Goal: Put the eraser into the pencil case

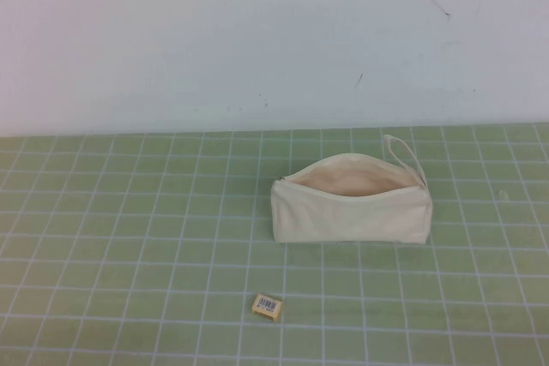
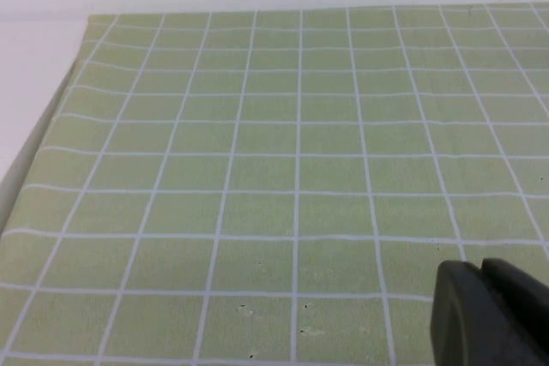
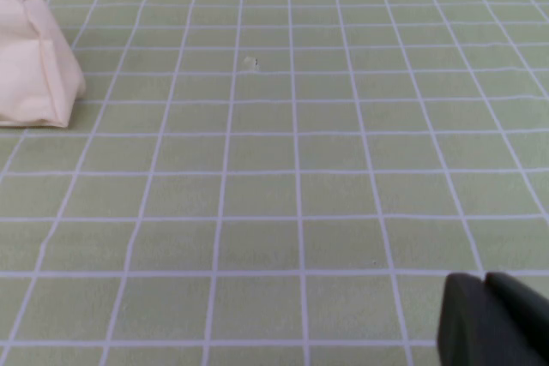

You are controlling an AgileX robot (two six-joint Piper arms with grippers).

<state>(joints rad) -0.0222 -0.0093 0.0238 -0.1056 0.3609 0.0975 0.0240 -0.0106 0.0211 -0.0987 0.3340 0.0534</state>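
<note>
I see the eraser (image 1: 268, 306) lying label-up on the green grid mat (image 1: 129, 237), near of the pencil case (image 1: 350, 212) (zip open, strap at its far right). Left gripper (image 2: 489, 315) and right gripper (image 3: 493, 319) hover low over bare mat; both are shut.

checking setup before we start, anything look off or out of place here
Nothing stands out. The pencil case sits upright and unzipped, and the eraser lies flat on the mat in front of it. The left gripper and right gripper hang parked over bare mat.
</note>
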